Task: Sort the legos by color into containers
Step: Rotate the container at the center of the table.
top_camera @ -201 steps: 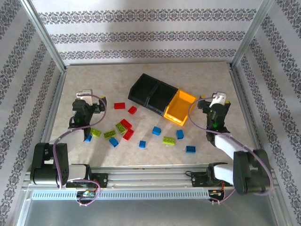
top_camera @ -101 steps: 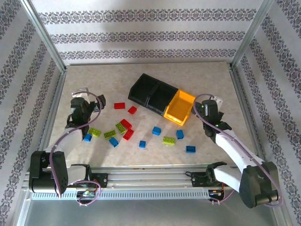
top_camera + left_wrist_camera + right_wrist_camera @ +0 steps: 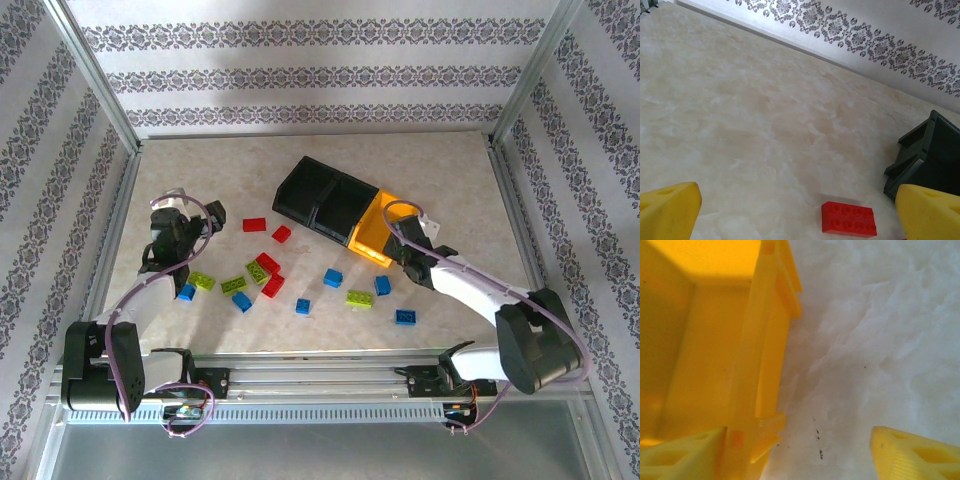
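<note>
Against the 5 o'clock corner of the yellow-orange open-top plastic bin (image 3: 372, 228), trouble was judged most likely. If the right hand (image 3: 395, 250) were closed or pushed onward there, the bin's wall (image 3: 765, 355) could be pinched or shoved. The two black plastic bins (image 3: 330, 195) joined to it would then be dragged askew, since no brick lay between the fingers.

The small studded plastic bricks in red, blue and lime green (image 3: 267, 263) were scattered on the marbled counter (image 3: 200, 170) at about 7 o'clock of the bins, and none could be made out inside them.

The right arm was stretched low from its base towards 10 o'clock. From its wrist, the yellow fingertips (image 3: 912, 452) were seen partly apart with nothing held. The bin's wall stood just beside the 9 o'clock finger, with bare counter between wall and other finger.

The left arm was reached towards 12 o'clock. The left hand (image 3: 799, 212) was spread wide and held nothing. A flat red brick (image 3: 848, 218) lay on the counter beyond and below its fingertips, nearer the 3 o'clock one.
</note>
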`<state>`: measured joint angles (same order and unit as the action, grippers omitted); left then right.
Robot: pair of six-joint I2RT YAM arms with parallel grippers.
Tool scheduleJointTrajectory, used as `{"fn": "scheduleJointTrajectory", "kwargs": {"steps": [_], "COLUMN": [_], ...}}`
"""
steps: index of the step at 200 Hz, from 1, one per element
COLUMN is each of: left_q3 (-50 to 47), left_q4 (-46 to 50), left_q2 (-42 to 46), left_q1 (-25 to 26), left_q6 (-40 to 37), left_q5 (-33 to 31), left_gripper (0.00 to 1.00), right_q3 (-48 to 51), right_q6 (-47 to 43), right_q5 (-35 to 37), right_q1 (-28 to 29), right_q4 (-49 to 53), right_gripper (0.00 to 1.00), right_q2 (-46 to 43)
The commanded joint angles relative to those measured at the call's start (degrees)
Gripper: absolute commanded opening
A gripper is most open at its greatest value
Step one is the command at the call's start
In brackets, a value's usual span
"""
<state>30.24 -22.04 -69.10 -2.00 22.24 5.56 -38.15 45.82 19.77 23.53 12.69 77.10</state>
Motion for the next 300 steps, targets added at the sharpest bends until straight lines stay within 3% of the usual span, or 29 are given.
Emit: {"fn": "scheduleJointTrajectory", "kwargs": {"steps": [1,29,86,161,300], "left_q3": [-0.99,-1.02,-0.95,-0.8,0.37], "left_q4": [-0.95,-0.83,-0.43,-0.15,3.07], "left_q2": [0.54,0.46,0.63,1.07,1.69], "left_q1": [-0.29,-0.24,-0.29,-0.29,-0.2], "left_q6": [1.32,1.23,1.28,1.28,-0.29], "left_q5": [-0.41,-0.61,-0.03,-0.29,0.61], "left_gripper": [1.0,1.0,1.0,1.0,1.0], "right_q3": [-2.85,-4.77,-8.47,-11.09,-23.16], "right_q6": [-0.35,-1.64,-6.47,-12.3,-24.53], "right_q5": [-1.59,-2.37,-2.95,-7.79,-14.21], "right_q1": [0.93,1.19,0.14,-3.03,-10.06], "right_q4": [-2.25,-2.54,-0.82,-0.43,3.8], "right_gripper": [0.68,0.63,0.42,0.29,0.24], "right_q2": [2.58,5.45,9.57,13.15,22.48]}}
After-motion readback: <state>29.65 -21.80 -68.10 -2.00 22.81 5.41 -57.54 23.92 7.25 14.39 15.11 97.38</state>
